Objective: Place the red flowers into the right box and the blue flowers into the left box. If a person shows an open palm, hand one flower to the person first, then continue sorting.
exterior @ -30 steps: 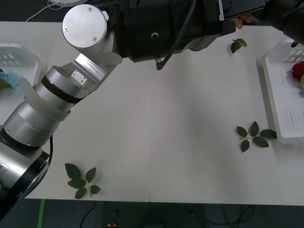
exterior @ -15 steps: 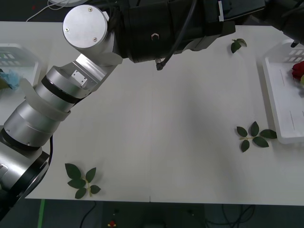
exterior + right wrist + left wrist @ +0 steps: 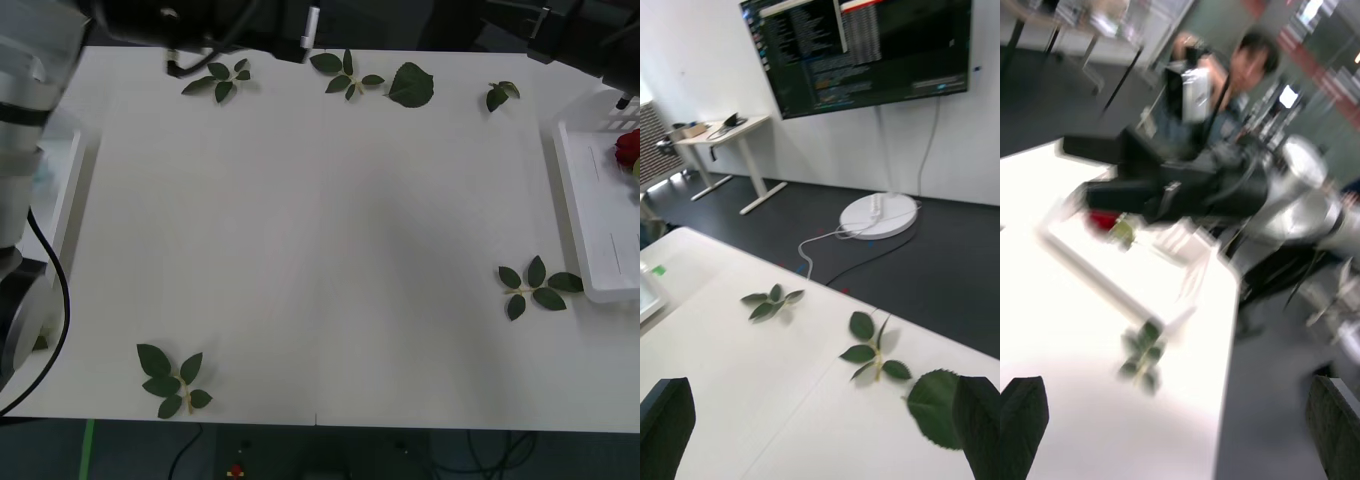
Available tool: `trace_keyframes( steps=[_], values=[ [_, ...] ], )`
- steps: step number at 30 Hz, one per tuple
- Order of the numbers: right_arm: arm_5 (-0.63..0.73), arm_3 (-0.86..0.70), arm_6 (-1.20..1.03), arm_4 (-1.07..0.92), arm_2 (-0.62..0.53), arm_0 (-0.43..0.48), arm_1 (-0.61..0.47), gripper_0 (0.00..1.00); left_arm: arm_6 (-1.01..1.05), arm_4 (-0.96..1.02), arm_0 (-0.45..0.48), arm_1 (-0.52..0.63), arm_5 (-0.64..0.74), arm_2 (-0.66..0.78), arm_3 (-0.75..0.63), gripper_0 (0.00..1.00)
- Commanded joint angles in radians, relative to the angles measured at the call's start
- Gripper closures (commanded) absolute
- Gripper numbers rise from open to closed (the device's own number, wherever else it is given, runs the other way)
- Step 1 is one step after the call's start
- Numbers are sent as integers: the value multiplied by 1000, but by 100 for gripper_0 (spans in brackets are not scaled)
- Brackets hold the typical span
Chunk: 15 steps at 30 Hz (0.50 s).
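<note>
One of the red flowers [image 3: 628, 148] lies in the right box [image 3: 598, 235] at the table's right edge; the blurred left wrist view shows this red flower [image 3: 1101, 220] in the right box [image 3: 1090, 266] too. The left box [image 3: 72, 200] peeks out behind my left arm [image 3: 25, 120] at the left edge. The blue flowers and the open palm are out of view. My left gripper [image 3: 1176, 386] is open and holds nothing. My right gripper [image 3: 820, 390] is open and empty, above the table's far edge.
Loose green leaf sprigs lie along the far edge [image 3: 222, 76] [image 3: 345, 70], by the right box [image 3: 535, 285] and at the near left [image 3: 172, 380]. One big leaf [image 3: 412, 85] lies at the back. My right arm [image 3: 560, 35] hangs over the far right corner.
My left arm has swung back to the left, off the table's far side, uncovering the leaf sprigs there. A hand seen at the top edge one second ago is gone.
</note>
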Motion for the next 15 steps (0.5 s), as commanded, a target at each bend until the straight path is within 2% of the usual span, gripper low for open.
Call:
trace_keyframes(
  steps=[1, 3, 4, 7, 11, 15],
  values=[
    [139, 14, 15, -58, 1, -44, -110, 0, -25, -53, -156, 43, 355, 289, 13, 0],
    [228, 37, 15, -90, 1, -44, -133, 0, -44, -44, -157, 43, 487, 375, 26, 0],
    [265, 47, 15, -107, 1, -46, -144, 0, -68, -43, -145, 43, 507, 398, 23, 0],
    [381, 76, 15, -152, 1, -44, -175, 0, -168, -43, -54, 44, 507, 442, -15, 0],
    [524, 99, 15, -185, 1, -44, -199, 0, -306, -32, 108, 64, 507, 416, -64, 0],
    [631, 107, 15, -207, 1, -39, -218, 0, -383, -30, 189, 66, 485, 408, -83, 0]
  ],
)
